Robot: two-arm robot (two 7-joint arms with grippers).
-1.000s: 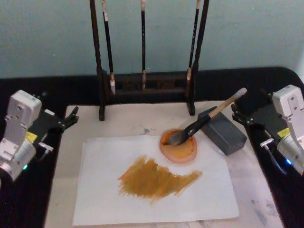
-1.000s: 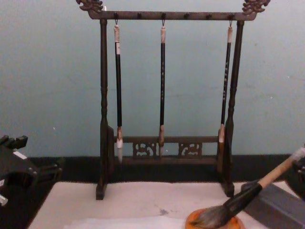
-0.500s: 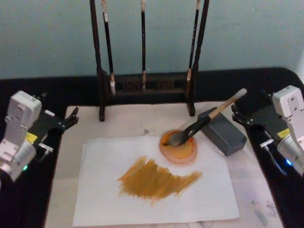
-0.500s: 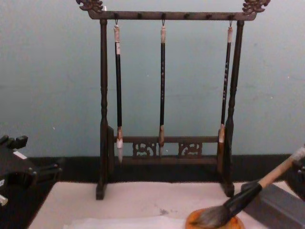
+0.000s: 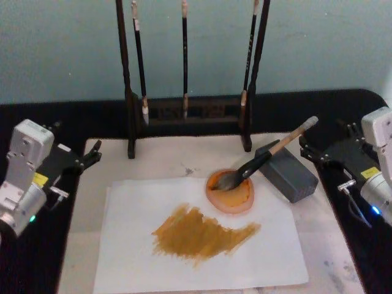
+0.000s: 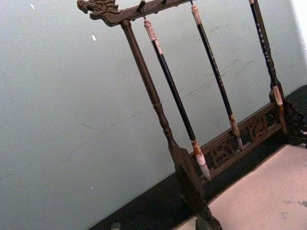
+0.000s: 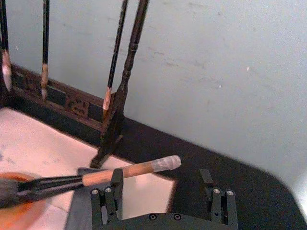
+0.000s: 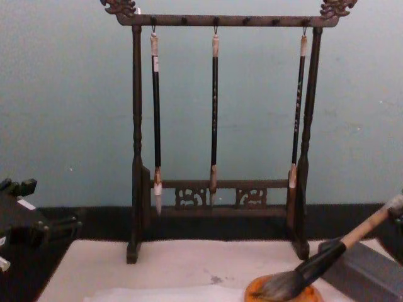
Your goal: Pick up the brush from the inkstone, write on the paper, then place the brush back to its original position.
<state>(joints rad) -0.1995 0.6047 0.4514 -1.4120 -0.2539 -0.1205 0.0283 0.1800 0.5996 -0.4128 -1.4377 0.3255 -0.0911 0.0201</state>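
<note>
A dark wooden brush rack (image 5: 214, 113) stands at the rear of the beige mat (image 5: 165, 156), with three thin brushes (image 8: 215, 113) hanging from its top bar. A grey rectangular block (image 5: 291, 177) lies on the mat's right side. A small grey smudge (image 8: 214, 279) marks the mat before the rack.

No legible text anywhere. Small yellow sticker on white left arm (image 5: 40, 179) and one on right arm (image 5: 367, 173): print too small to read (pale specks on thin dark hanging brushes (image 6: 214, 69) likewise).
</note>
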